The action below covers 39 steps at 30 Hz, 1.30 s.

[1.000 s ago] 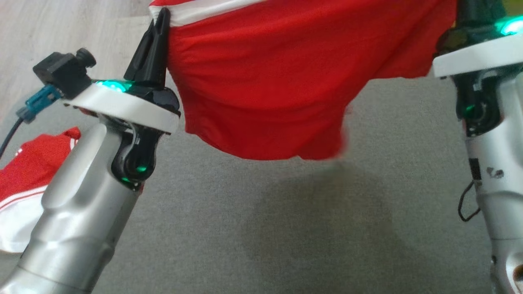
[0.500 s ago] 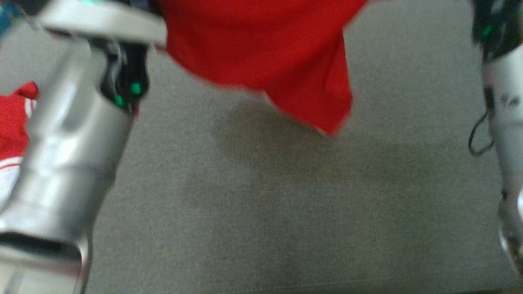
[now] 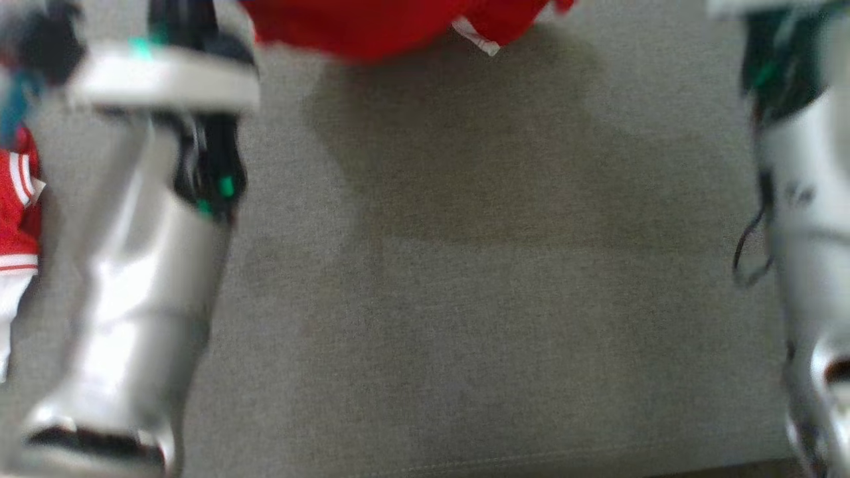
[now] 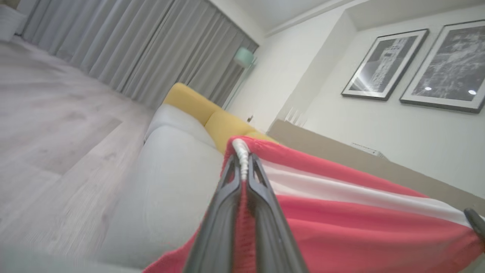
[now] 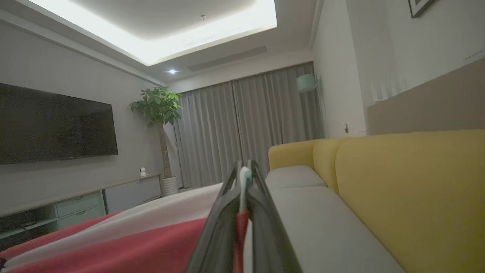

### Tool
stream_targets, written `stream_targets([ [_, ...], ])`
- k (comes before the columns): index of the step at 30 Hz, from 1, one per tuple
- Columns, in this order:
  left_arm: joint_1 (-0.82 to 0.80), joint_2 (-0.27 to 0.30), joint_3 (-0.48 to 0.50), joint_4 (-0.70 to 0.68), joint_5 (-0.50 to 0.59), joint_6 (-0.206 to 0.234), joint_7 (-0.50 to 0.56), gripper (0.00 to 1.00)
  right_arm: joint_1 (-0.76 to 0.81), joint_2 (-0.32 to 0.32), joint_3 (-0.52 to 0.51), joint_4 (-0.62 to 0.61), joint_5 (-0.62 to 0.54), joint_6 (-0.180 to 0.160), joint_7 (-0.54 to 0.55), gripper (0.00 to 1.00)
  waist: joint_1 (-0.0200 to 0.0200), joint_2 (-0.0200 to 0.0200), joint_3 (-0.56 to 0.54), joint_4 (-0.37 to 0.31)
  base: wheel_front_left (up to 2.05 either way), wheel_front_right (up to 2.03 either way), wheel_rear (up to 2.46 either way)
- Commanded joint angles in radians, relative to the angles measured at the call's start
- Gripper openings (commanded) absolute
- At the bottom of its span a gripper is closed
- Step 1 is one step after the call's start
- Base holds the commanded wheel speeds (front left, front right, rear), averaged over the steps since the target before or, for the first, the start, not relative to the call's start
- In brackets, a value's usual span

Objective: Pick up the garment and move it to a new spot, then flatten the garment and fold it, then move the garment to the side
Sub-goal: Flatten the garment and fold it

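Left gripper (image 4: 243, 168) clamped on the striped edge of the red garment (image 4: 348, 231), cloth stretched rightward to the right gripper (image 5: 244, 172) pinching the opposite edge, long axis running arm to arm, slung above the grey sofa seat (image 3: 465, 299), neither arm nearer.

Right claw (image 5: 244, 170) pinches the red-and-white garment (image 5: 132, 242) edge beside a yellow sofa (image 5: 398, 189), curtains (image 5: 242, 129) behind

Yellow sofa (image 5: 409, 197), grey curtains (image 5: 242, 129)
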Motion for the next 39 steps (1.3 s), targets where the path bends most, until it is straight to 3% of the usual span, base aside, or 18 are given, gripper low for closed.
stream_targets([
  [1, 0.048, 0.037, 0.052, -0.036, -0.015, 0.002, -0.005, 0.00, 0.055, 0.008, -0.007, -0.051, 0.023, 0.003, -0.005, 0.00, 0.0000, 0.0000, -0.015, -0.004, 0.00, 0.00, 0.00],
  [11, 0.526, -0.045, 0.120, -0.116, -0.031, 0.002, -0.005, 0.00, 0.529, -0.005, 0.003, -0.205, 0.150, 0.003, -0.005, 0.00, 0.0000, 0.0000, -0.150, -0.006, 0.00, 0.00, 0.00],
  [22, 0.843, -0.083, 0.139, -0.224, -0.038, 0.002, -0.005, 0.00, 0.883, 0.004, 0.009, -0.324, 0.235, 0.003, -0.005, 0.00, 0.0000, 0.0000, -0.307, 0.020, 0.00, 0.00, 0.00],
  [32, 0.926, -0.086, 0.079, -0.291, -0.010, 0.002, -0.005, 0.00, 0.968, 0.005, -0.040, -0.462, 0.224, 0.003, -0.005, 0.00, 0.0000, 0.0000, -0.313, 0.040, 0.00, 0.00, 0.00],
  [39, 0.785, -0.087, 0.030, -0.275, -0.029, 0.002, -0.005, 0.00, 0.805, -0.010, -0.023, -0.397, 0.183, 0.003, 0.039, 0.00, 0.0000, 0.0000, -0.207, 0.080, 0.00, 0.00, 0.00],
])
